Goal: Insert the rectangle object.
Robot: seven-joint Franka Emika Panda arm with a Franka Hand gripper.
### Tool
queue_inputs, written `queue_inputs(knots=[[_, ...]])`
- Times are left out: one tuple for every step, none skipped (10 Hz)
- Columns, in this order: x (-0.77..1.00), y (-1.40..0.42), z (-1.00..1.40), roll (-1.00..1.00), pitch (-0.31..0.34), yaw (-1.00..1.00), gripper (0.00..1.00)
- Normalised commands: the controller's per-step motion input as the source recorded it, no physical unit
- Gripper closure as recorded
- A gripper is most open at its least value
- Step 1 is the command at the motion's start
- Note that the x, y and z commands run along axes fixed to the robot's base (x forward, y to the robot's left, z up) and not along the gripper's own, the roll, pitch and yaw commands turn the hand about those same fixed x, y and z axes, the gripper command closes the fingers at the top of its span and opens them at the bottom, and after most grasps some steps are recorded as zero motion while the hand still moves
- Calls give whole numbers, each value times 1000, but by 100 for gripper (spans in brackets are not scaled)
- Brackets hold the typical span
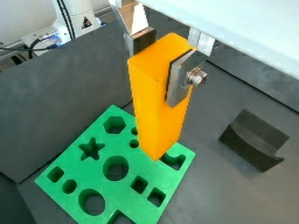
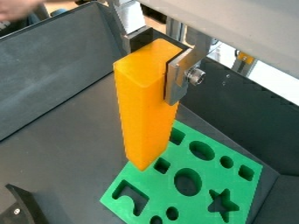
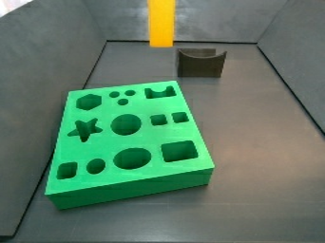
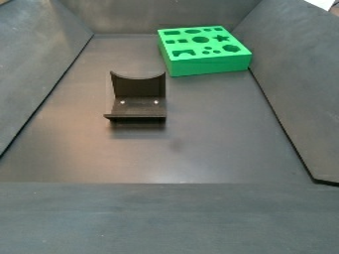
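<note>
My gripper [image 1: 160, 57] is shut on the upper end of the rectangle object [image 1: 158, 96], a long orange-yellow bar that hangs upright; both wrist views show the silver fingers [image 2: 177, 77] clamped on its sides. The same gripper [image 2: 158, 61] and bar [image 2: 142, 105] hang above the green board [image 1: 122, 194], and the bar's lower end is in the air over one edge of the board [image 2: 216, 179]. In a side view only the bar's lower part [image 3: 162, 24] shows, high behind the board [image 3: 127, 185]. The bar and gripper are out of the side view that shows the board [image 4: 205, 67] far off.
A dark grey notched block [image 3: 200, 62] stands on the black floor beyond the board; it also shows in the wrist views [image 1: 254, 138] and in a side view [image 4: 137, 99]. The board has several differently shaped holes. Sloping dark walls enclose the floor.
</note>
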Motion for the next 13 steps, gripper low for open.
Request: queue_inputs(knots=[[0,-266,-226,-10,0,-403,100],[0,-409,-354,0,-14,-806,100],[0,-311,-394,0,0,-891,100],[0,-323,-357,0,0,-871,100],[0,-329,-351,0,0,-871,100],[0,-354,-289,0,0,-849,100],[0,-343,-306,0,0,-863,100],[0,-374,-226,0,0,-829,100],[6,-406,-186,0,0,-766,100],[0,-380,-226,0,0,-823,100],[0,-334,-326,0,0,-871,100],[0,-334,-326,0,0,-874,100],[0,-263,-280,20,0,-914,100]])
